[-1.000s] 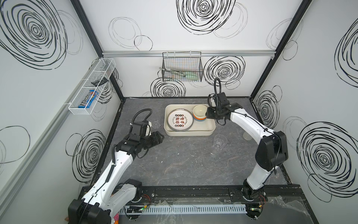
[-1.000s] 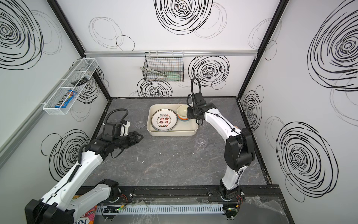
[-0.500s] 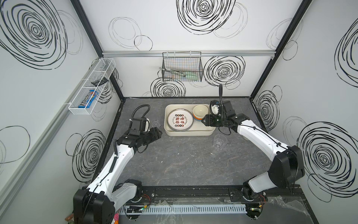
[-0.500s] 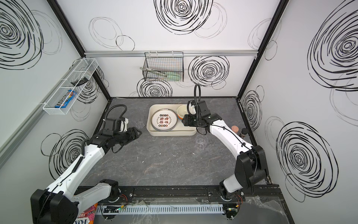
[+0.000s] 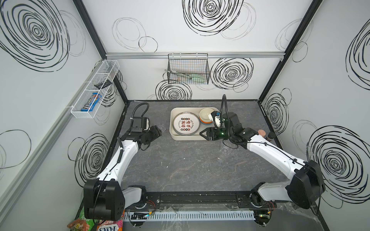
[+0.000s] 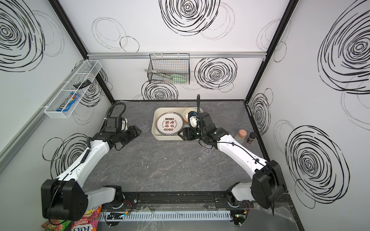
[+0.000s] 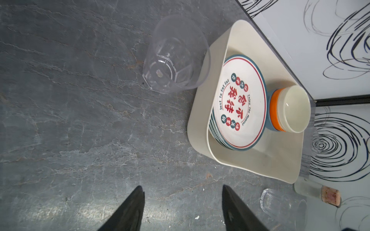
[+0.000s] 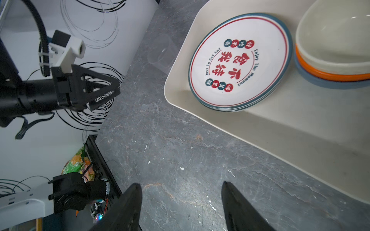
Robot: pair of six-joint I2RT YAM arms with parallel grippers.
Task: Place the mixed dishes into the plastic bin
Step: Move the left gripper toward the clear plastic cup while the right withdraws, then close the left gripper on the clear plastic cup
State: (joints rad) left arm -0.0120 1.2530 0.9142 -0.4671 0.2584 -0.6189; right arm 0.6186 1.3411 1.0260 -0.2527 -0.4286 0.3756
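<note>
Now the right gripper (image 5: 201, 133) hangs at the near rim of the plastic bin (image 5: 173, 134), jaws spread and empty, the right arm (image 5: 270, 154) stretched low from the bin's right. Inside the bin sit stacked plates (image 5: 186, 123) and nested bowls (image 5: 206, 117). The left gripper (image 5: 158, 132), also spread and empty, points at a clear cup (image 5: 161, 128) just beside the bin's left wall. A second clear cup (image 5: 225, 151) stands near the bin's right front corner.
</note>
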